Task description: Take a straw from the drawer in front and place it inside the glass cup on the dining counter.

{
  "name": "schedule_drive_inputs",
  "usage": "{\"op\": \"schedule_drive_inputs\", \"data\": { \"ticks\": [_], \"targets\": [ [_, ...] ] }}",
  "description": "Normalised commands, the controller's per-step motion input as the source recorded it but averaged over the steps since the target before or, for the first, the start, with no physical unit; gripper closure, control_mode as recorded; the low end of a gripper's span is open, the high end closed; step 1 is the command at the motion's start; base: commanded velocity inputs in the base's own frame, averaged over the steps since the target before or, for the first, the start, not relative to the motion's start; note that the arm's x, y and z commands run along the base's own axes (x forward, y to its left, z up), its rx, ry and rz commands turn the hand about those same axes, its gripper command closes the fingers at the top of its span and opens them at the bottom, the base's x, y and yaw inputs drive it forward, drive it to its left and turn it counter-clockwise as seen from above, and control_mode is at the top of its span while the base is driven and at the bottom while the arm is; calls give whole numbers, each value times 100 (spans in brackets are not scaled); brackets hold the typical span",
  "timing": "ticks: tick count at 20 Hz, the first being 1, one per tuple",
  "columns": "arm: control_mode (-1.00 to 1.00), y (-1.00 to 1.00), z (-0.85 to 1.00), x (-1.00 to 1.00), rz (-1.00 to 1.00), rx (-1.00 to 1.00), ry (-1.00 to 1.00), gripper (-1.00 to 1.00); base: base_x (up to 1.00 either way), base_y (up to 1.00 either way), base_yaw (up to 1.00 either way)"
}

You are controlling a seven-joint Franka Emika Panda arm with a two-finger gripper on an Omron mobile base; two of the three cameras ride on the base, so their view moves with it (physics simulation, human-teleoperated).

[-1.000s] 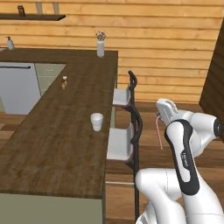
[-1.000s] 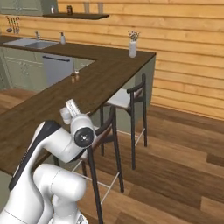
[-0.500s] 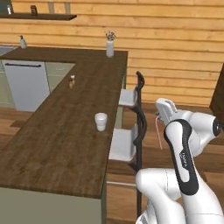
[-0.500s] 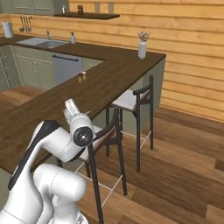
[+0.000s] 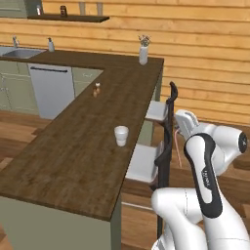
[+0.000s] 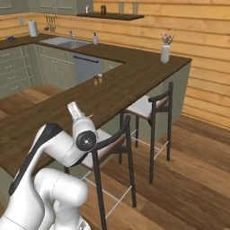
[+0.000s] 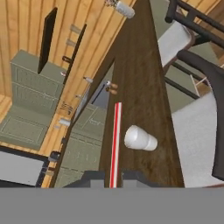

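Walls [image 5: 205, 44]: honey horizontal log planks.
Floor [image 6: 179, 179]: brown wood boards.
Stools [image 6: 148, 108]: two, black frames, white seats.
Cabinets [image 6: 18, 67]: sage-green.
Shelf [image 5: 68, 18]: dark, wall-mounted.
Sink [image 6: 67, 42]: in far worktop.

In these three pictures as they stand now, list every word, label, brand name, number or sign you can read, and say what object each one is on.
Dark marks on the white arm, left base view: lettering of some kind, too small and blurred to read.
Glass cup: no text.
Straw, shut in the tool: no text.
Dining counter, flower vase, stools, shelf jar: no readable text.
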Motion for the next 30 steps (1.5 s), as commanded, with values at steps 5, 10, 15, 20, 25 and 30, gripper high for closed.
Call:
{"op": "schedule_drive_inputs", "data": {
  "ticks": [5,10,15,20,25,30],
  "targets": [
    [100,0,0,0,0,0,0,100,55,0,34],
    [100,0,0,0,0,0,0,100,50,0,32],
    [100,0,0,0,0,0,0,100,43,1,20],
    [100,0,0,0,0,0,0,100,31,14,3],
    [100,0,0,0,0,0,0,100,34,31,-1],
    [100,0,0,0,0,0,0,100,54,52,-5]
  ]
}}
